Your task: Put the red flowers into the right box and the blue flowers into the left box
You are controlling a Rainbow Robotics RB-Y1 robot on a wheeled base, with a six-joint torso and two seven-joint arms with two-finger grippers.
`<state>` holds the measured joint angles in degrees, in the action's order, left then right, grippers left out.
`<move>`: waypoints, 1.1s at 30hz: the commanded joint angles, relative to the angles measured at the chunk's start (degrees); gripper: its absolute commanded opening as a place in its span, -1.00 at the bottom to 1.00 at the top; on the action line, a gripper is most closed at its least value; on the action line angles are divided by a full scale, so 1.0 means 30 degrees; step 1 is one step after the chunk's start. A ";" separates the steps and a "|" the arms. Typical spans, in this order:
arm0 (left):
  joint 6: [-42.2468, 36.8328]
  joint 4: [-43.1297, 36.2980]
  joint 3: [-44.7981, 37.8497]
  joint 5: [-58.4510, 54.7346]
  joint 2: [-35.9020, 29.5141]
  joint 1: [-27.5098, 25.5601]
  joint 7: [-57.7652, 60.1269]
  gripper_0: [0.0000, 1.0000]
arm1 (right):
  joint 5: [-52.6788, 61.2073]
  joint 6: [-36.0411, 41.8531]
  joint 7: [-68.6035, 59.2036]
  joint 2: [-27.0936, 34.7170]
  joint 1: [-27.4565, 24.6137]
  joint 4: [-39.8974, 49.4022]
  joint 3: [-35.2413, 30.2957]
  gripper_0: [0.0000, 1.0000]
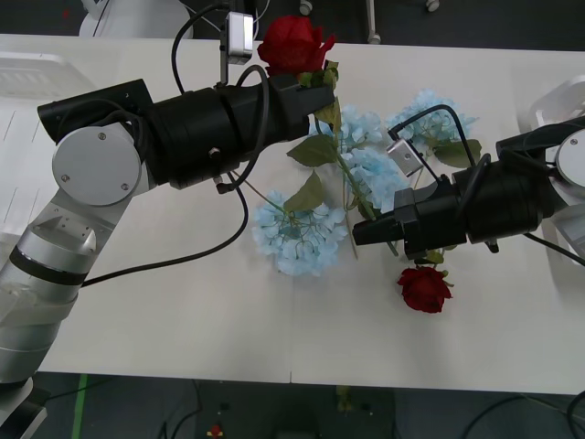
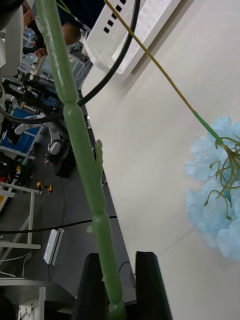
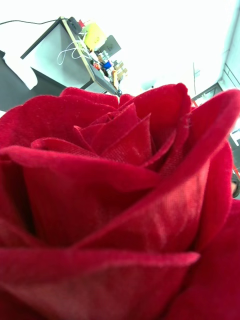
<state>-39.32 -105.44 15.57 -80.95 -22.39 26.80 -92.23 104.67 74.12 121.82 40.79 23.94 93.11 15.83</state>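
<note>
The left gripper (image 1: 315, 91) holds a velvety red rose (image 1: 294, 44) raised over the far table; its fingers are shut. The right gripper (image 2: 119, 280) pinches a knobbly green stem (image 2: 80, 150) between black fingers, near fluffy pale-blue hydrangeas (image 1: 302, 236). Another rose (image 1: 424, 288) lies nearer.

A robotics lab or workshop, by the look of it. Beyond the long white table (image 1: 183, 320) is a dark grey floor (image 2: 60, 210) crossed by loose black cables (image 2: 45, 229), with blue metal racks and machine parts (image 2: 22, 115) standing about and a cluttered grey workbench (image 3: 60, 50) piled with small yellow and blue tools and wires.
</note>
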 commanded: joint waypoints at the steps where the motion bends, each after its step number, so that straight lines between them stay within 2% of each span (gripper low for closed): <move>1: 0.0274 -0.0274 -0.0122 -0.0117 0.0374 -0.0175 0.1682 -1.00 | -0.0436 -0.0039 -0.0003 -0.0385 0.0898 0.0312 0.0027 -1.00; 5: 0.0274 -0.0303 -0.0122 -0.0146 0.0316 -0.0204 0.1682 -1.00 | -0.0700 -0.0039 -0.0179 -0.0385 0.1015 0.0312 0.0027 -1.00; 6: 0.0274 -0.0303 -0.0122 -0.0205 0.0228 -0.0175 0.1712 -0.61 | -0.0729 -0.0039 -0.0208 -0.0385 0.1045 0.0312 -0.0002 -1.00; 7: 0.0274 -0.0303 -0.0122 -0.0264 0.0169 -0.0204 0.1712 -0.01 | -0.0729 -0.0039 -0.0237 -0.0385 0.1045 0.0312 0.0027 -1.00; 8: 0.0274 -0.0303 -0.0122 -0.0322 0.0140 -0.0204 0.1741 0.26 | -0.0759 -0.0069 -0.0266 -0.0385 0.1074 0.0312 0.0027 -1.00; 9: 0.0274 -0.0303 -0.0152 -0.0556 0.0023 -0.0234 0.1712 0.65 | -0.0817 -0.0039 -0.0325 -0.0385 0.1103 0.0312 0.0027 -1.00; 11: 0.0274 -0.0303 -0.0181 -0.1084 -0.0212 -0.0234 0.1682 0.87 | -0.0876 -0.0039 -0.0384 -0.0356 0.1162 0.0312 0.0027 -1.00; 17: 0.0215 -0.1123 -0.0679 -0.2285 -0.1413 -0.0849 0.1507 0.90 | -0.1052 -0.0069 -0.0589 -0.0327 0.1338 0.0312 -0.0002 -1.00; 20: -0.0781 -0.2119 -0.1558 -0.3223 -0.2321 -0.1699 0.1507 0.90 | -0.1286 -0.0069 -0.0794 -0.0063 0.1572 0.0253 -0.0032 -1.00; 28: -0.6699 -0.3877 -0.6568 -0.5683 -0.4723 -0.4599 0.1536 0.91 | -0.1901 -0.0567 -0.4075 0.2076 0.2539 0.0136 -0.0120 -1.00; 33: -1.1240 -0.3731 -1.0054 -0.5947 -0.4811 -0.5214 0.1712 0.91 | -0.3747 -0.0772 -0.5804 0.3921 0.3183 -0.0509 -0.0178 -1.00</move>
<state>-68.35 -114.83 -8.88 -97.66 -34.85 12.37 -92.19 95.50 72.34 107.04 47.41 30.08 92.64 15.82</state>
